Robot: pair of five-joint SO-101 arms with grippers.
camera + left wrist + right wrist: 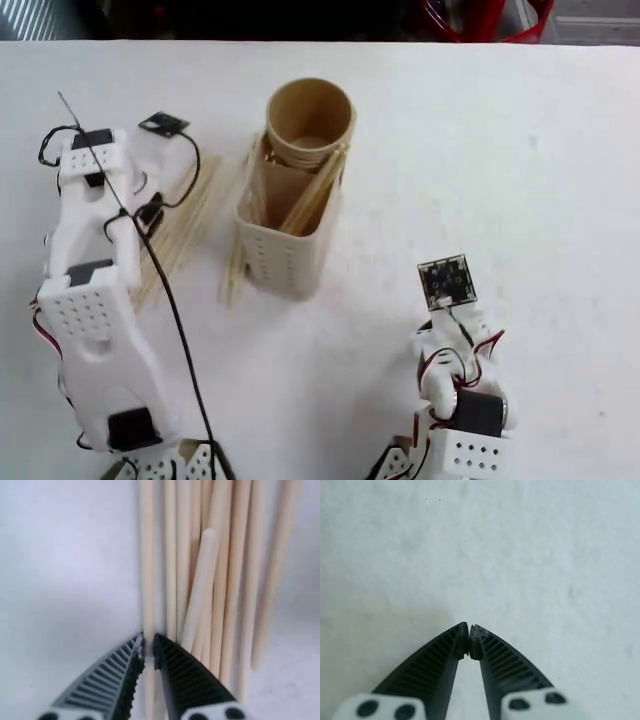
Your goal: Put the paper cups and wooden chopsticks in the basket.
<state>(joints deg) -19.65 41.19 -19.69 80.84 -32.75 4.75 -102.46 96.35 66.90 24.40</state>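
Observation:
A pile of wooden chopsticks (220,580) lies on the white table, seen in the high view (185,225) beside the left arm. My left gripper (149,642) is down at the pile's edge, shut on one chopstick (147,555) that runs between its jaws. The perforated cream basket (285,255) stands mid-table, holding stacked paper cups (310,120) and several chopsticks (315,190). A few more chopsticks (235,265) lie against the basket's left side. My right gripper (469,632) is shut on nothing, just above bare table.
The left arm (95,260) covers part of the pile, and a black cable (170,290) runs across it. The right arm (455,350) sits near the front edge, right of the basket. Bare table (520,170) stretches to the right and back.

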